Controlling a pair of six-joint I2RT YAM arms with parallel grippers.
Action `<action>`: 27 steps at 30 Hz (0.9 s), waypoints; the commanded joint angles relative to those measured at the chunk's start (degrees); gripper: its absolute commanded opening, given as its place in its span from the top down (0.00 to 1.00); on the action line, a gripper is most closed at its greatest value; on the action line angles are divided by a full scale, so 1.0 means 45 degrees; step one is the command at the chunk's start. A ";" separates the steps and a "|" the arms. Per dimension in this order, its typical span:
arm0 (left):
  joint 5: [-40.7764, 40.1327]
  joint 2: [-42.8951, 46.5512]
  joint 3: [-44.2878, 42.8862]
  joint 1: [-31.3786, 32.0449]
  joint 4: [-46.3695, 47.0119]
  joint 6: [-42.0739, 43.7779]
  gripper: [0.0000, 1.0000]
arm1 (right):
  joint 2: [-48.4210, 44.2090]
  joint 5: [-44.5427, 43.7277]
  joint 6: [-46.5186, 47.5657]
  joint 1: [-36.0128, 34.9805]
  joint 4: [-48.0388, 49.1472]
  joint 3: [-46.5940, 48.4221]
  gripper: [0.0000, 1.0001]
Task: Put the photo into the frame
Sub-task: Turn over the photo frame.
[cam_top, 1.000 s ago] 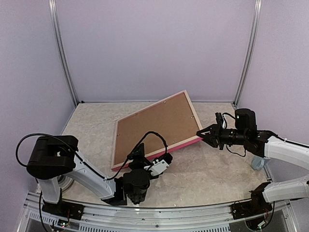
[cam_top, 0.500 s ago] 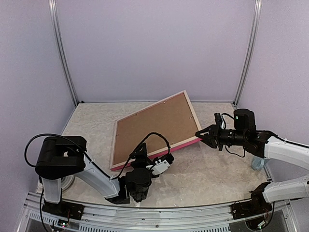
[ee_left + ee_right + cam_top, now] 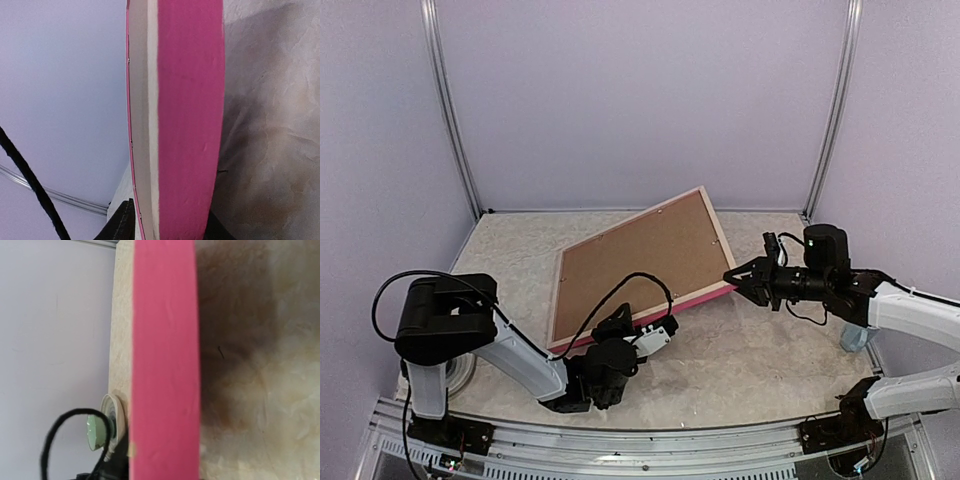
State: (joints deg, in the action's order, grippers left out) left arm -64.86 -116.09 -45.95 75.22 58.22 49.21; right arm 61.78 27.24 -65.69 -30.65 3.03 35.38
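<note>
The frame [image 3: 705, 293] hangs tilted over the table, back side up, with its pink moulding along the near edge. Its plain brown backing board [image 3: 640, 260] faces the top camera. The photo is hidden. My left gripper [image 3: 616, 335] is at the frame's near-left edge. In the left wrist view the pink edge [image 3: 190, 125] runs between the dark fingers [image 3: 120, 225], which are closing in on both sides. My right gripper [image 3: 735, 277] is shut on the frame's right corner. In the right wrist view the pink moulding [image 3: 165, 365] fills the gap between its jaws.
The tabletop [image 3: 770, 350] is marble-patterned and walled in by pale lilac panels with metal posts [image 3: 450, 110]. A round whitish plate [image 3: 460, 375] lies beside the left arm's base and shows with a green bowl in the right wrist view. A pale blue object [image 3: 857, 337] sits under the right arm.
My left gripper has slid up to the frame's near edge and is closing on it. The right gripper keeps its grip on the corner, and the frame has barely moved.
</note>
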 commanded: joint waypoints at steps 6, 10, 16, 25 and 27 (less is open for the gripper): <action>0.0043 0.0651 -0.0309 -0.0056 0.0208 -0.0187 0.81 | -0.0481 0.0364 0.0435 -0.0238 0.0521 0.0634 0.61; -0.0007 0.0800 -0.0264 -0.0051 0.0557 -0.0158 0.84 | -0.0700 0.0363 0.0636 -0.0258 0.0362 0.0635 0.41; 0.0355 0.1701 -0.0203 -0.0141 0.0087 -0.1019 0.87 | -0.0892 0.0403 0.1321 -0.0242 0.0192 0.0937 0.29; 0.1986 0.3898 0.0158 -0.0251 -0.1473 -0.3587 0.88 | -0.0995 0.0961 0.2426 -0.0258 0.0810 0.1706 0.26; 0.2315 0.4344 0.0259 -0.0236 -0.1687 -0.4000 0.89 | -0.0994 0.1262 0.2562 -0.0258 0.1171 0.1827 0.25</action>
State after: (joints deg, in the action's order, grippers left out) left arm -60.05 -101.97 -45.08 73.95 47.27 42.17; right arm 58.37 30.15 -57.21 -31.40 4.51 41.45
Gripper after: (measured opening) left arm 0.217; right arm 0.743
